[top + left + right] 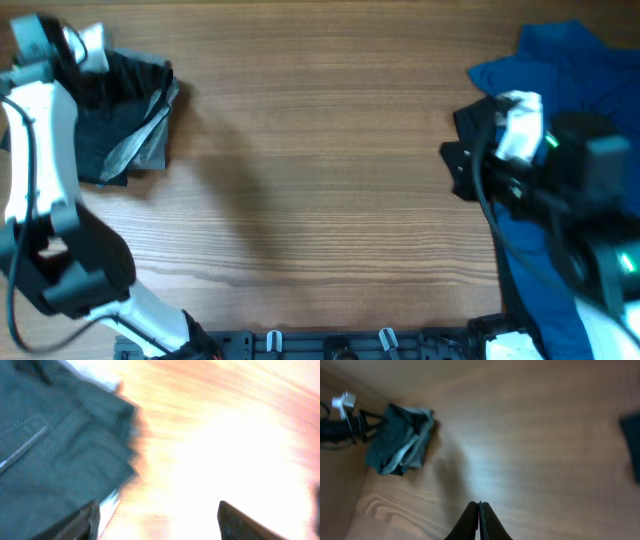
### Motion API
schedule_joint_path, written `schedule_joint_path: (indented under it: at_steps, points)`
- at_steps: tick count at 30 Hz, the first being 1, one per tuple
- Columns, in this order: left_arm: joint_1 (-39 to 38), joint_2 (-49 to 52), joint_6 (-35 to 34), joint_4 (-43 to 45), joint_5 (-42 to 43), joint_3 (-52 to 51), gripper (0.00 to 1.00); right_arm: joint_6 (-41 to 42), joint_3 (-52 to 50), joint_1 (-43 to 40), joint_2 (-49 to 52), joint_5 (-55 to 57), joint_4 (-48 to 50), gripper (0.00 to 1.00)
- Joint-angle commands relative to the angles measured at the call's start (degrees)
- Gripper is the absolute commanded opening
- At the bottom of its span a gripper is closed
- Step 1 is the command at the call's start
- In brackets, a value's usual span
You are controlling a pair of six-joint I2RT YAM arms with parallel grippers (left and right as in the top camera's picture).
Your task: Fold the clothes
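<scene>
The black shorts (pixel 125 120) lie bunched in a rough folded heap at the table's far left, with a pale grey lining showing along the right side. They also show in the left wrist view (pixel 55 450) and, small, in the right wrist view (pixel 400 445). My left gripper (pixel 105 70) hovers over the heap's back edge. The left wrist view is blurred, but the jaws (pixel 160 525) are open with bare wood between them and the left finger at the cloth's edge. My right gripper (pixel 480 506) is shut and empty above bare table, on the right (pixel 460 160).
A heap of blue cloth (pixel 570 70) lies at the far right under and behind my right arm; its edge shows in the right wrist view (pixel 632 440). The wooden table (pixel 320 150) runs between the two heaps. A black rail lines the front edge (pixel 330 345).
</scene>
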Motion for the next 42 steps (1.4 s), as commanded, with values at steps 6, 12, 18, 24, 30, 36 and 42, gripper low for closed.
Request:
schedule_joint_path:
  at_steps: [6, 12, 18, 24, 30, 36, 42]
  points:
    - [-15.8, -26.6, 8.0, -24.2, 3.0, 11.0, 1.00, -15.0, 0.9, 0.0, -18.7, 4.3, -1.8, 0.24]
    - [-26.5, -37.3, 7.6, -27.2, -7.7, 11.0, 1.00, -16.4, 0.9, 0.0, -23.4, 4.7, -4.2, 1.00]
    - [-26.6, -41.0, 7.6, -27.5, -7.8, 11.0, 1.00, -15.9, 0.9, 0.0, -23.4, 4.0, -8.2, 0.99]
    - [-26.7, -41.3, 7.6, -27.5, -7.8, 11.0, 1.00, -3.9, 0.9, 0.0, -23.4, 3.5, -10.7, 1.00]
    - [-26.7, -41.4, 7.6, -27.5, -7.8, 11.0, 1.00, -4.4, 0.8, 0.0, -23.4, 13.2, -6.9, 0.99]
    - [-26.7, -41.4, 7.6, -27.5, -7.8, 11.0, 1.00, -25.0, -14.9, -0.1, -26.5, 11.2, 11.8, 1.00]
    - [-26.6, -41.3, 7.6, -27.5, -7.8, 11.0, 1.00, -25.2, -43.2, -0.1, -38.9, 8.9, 33.1, 1.00]
